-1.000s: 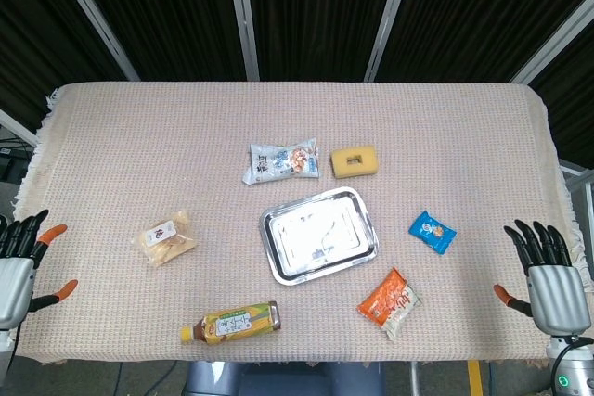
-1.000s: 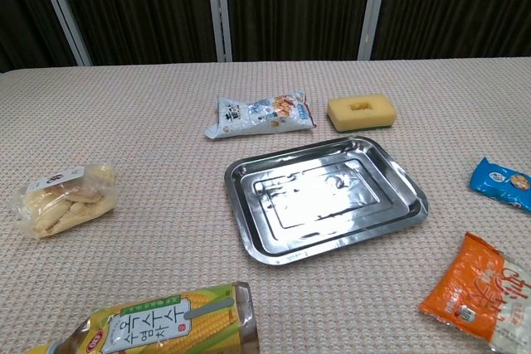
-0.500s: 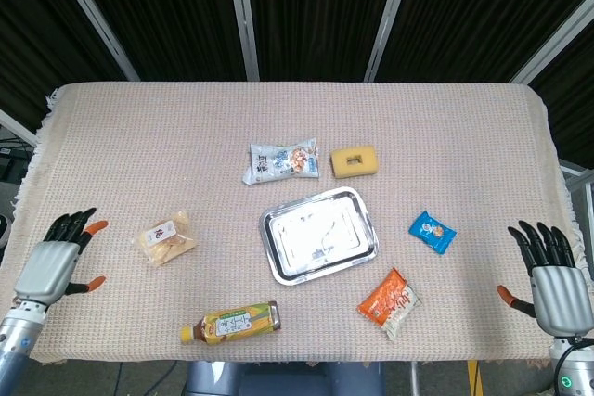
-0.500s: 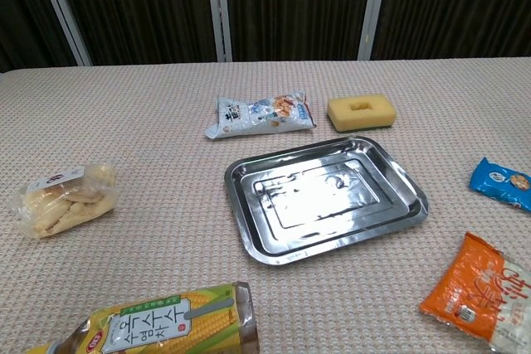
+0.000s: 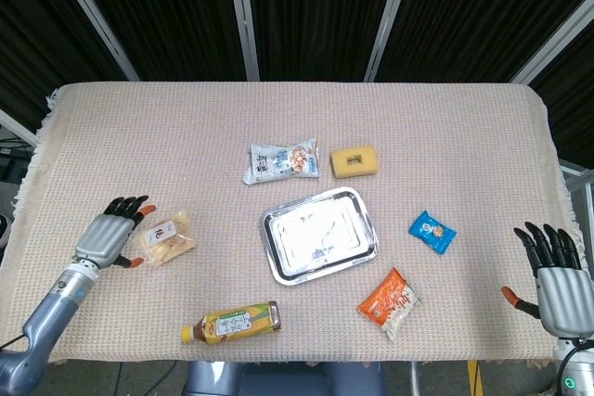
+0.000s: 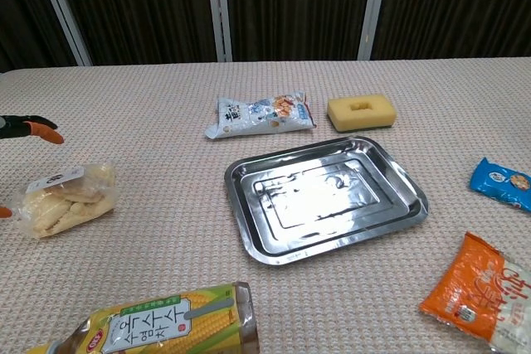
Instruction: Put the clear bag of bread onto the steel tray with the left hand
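Observation:
The clear bag of bread (image 5: 167, 236) (image 6: 65, 197) lies on the cloth at the left, left of the steel tray (image 5: 318, 234) (image 6: 325, 198), which has nothing on it. My left hand (image 5: 111, 232) hovers just left of the bag with its fingers spread, holding nothing. In the chest view only parts of its dark, orange-tipped fingers (image 6: 41, 131) show at the left edge. My right hand (image 5: 555, 277) hangs open off the table's right front corner, far from everything.
A corn drink bottle (image 5: 234, 322) lies near the front edge. A blue-white snack pack (image 5: 281, 161) and a yellow sponge (image 5: 354, 160) sit behind the tray. A small blue packet (image 5: 432, 231) and an orange packet (image 5: 390, 302) lie to the tray's right.
My left hand has moved from the table's left front edge in toward the bread bag and now sits right beside it. The right hand has stayed at about the same height.

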### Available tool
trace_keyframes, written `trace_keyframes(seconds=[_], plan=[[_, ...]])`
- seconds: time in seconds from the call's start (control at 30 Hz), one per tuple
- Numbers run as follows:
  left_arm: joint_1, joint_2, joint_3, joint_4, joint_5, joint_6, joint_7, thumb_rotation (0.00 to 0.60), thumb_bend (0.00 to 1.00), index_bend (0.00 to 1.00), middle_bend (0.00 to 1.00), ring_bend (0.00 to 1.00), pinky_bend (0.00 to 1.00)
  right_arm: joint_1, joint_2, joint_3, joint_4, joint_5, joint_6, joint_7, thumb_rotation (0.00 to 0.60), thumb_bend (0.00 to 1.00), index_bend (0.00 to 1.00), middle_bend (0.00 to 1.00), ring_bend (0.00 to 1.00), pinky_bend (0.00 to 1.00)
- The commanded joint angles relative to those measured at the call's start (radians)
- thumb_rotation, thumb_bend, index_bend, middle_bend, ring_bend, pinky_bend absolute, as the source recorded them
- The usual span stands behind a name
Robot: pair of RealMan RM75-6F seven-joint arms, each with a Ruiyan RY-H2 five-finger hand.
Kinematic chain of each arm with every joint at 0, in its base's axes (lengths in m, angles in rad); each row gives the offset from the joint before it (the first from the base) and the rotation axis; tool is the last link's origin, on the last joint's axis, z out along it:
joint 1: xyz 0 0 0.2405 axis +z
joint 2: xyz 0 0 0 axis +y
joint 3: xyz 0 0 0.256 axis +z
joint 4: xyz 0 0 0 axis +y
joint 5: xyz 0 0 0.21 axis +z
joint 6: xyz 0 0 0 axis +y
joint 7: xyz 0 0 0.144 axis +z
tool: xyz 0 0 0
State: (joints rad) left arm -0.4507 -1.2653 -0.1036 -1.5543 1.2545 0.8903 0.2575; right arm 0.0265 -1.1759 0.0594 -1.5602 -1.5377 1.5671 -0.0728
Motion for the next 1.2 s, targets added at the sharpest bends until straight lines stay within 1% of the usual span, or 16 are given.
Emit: trace_keyframes(seconds=[0.03, 0.2, 0.33, 0.4, 0.5, 0.57, 0.63, 0.67, 0.8, 0.9, 1.0, 1.1, 1.2], plan=[[-0.025, -0.021, -0.006, 0.009, -0.023, -0.032, 0.0, 0.591, 0.15, 0.12, 0.0, 0.0, 0.0, -0.002, 0.001, 0.001, 0.0, 0.002, 0.002, -0.001, 0.6, 0.07, 0.12, 0.07, 0.0, 0.06], [-0.062, -0.033, -0.003, 0.015, -0.049, -0.109, -0.052, 0.589, 0.15, 0.12, 0.0, 0.0, 0.02, -0.005, 0.001, 0.001, -0.001, 0.004, 0.005, -0.002, 0.6, 0.07, 0.12, 0.07, 0.0, 0.06], [-0.076, -0.047, 0.007, 0.032, -0.06, -0.138, -0.073, 0.597, 0.15, 0.13, 0.0, 0.0, 0.05, -0.006, -0.001, 0.0, 0.003, 0.016, -0.006, -0.001, 0.6, 0.07, 0.12, 0.07, 0.0, 0.06], [-0.079, -0.058, 0.01, 0.041, -0.068, -0.145, -0.09, 0.6, 0.18, 0.14, 0.0, 0.0, 0.08, -0.006, -0.002, 0.0, 0.007, 0.019, -0.009, 0.001, 0.6, 0.07, 0.12, 0.07, 0.0, 0.06], [-0.08, -0.075, 0.012, 0.051, -0.07, -0.151, -0.125, 0.6, 0.28, 0.23, 0.02, 0.02, 0.23, -0.005, -0.003, 0.001, 0.01, 0.02, -0.01, 0.005, 0.6, 0.07, 0.12, 0.07, 0.0, 0.06], [-0.074, -0.091, 0.006, 0.057, -0.059, -0.132, -0.158, 0.6, 0.35, 0.38, 0.11, 0.13, 0.34, -0.003, -0.005, 0.001, 0.013, 0.021, -0.015, 0.005, 0.6, 0.07, 0.12, 0.07, 0.0, 0.06], [-0.057, -0.115, -0.005, 0.061, -0.019, -0.077, -0.209, 0.6, 0.37, 0.47, 0.19, 0.2, 0.4, -0.003, -0.006, 0.001, 0.015, 0.022, -0.017, 0.006, 0.6, 0.07, 0.12, 0.07, 0.0, 0.06], [-0.041, -0.133, -0.012, 0.067, 0.024, -0.021, -0.258, 0.6, 0.37, 0.5, 0.22, 0.22, 0.41, -0.002, -0.006, 0.002, 0.016, 0.023, -0.019, 0.007, 0.6, 0.07, 0.12, 0.07, 0.0, 0.06], [-0.005, -0.153, -0.017, 0.082, 0.164, 0.132, -0.416, 0.6, 0.37, 0.51, 0.23, 0.24, 0.43, -0.002, -0.006, 0.002, 0.018, 0.026, -0.022, 0.008, 0.6, 0.07, 0.12, 0.07, 0.0, 0.06], [-0.005, -0.137, -0.016, 0.069, 0.226, 0.182, -0.488, 0.6, 0.37, 0.51, 0.23, 0.24, 0.43, 0.0, -0.006, 0.002, 0.019, 0.026, -0.026, 0.008, 0.6, 0.07, 0.12, 0.07, 0.0, 0.06], [-0.025, -0.113, -0.024, 0.037, 0.262, 0.193, -0.507, 0.6, 0.37, 0.5, 0.23, 0.23, 0.43, 0.002, -0.008, 0.002, 0.02, 0.022, -0.027, 0.009, 0.6, 0.07, 0.12, 0.07, 0.0, 0.06], [-0.063, -0.101, -0.044, 0.007, 0.278, 0.177, -0.474, 0.6, 0.37, 0.5, 0.22, 0.23, 0.43, 0.007, -0.009, 0.001, 0.019, 0.016, -0.032, 0.011, 0.6, 0.07, 0.12, 0.07, 0.0, 0.06], [-0.108, -0.103, -0.072, -0.024, 0.264, 0.14, -0.424, 0.6, 0.37, 0.49, 0.22, 0.23, 0.42, 0.011, -0.007, 0.001, 0.014, 0.003, -0.028, 0.005, 0.6, 0.07, 0.12, 0.07, 0.0, 0.06]])
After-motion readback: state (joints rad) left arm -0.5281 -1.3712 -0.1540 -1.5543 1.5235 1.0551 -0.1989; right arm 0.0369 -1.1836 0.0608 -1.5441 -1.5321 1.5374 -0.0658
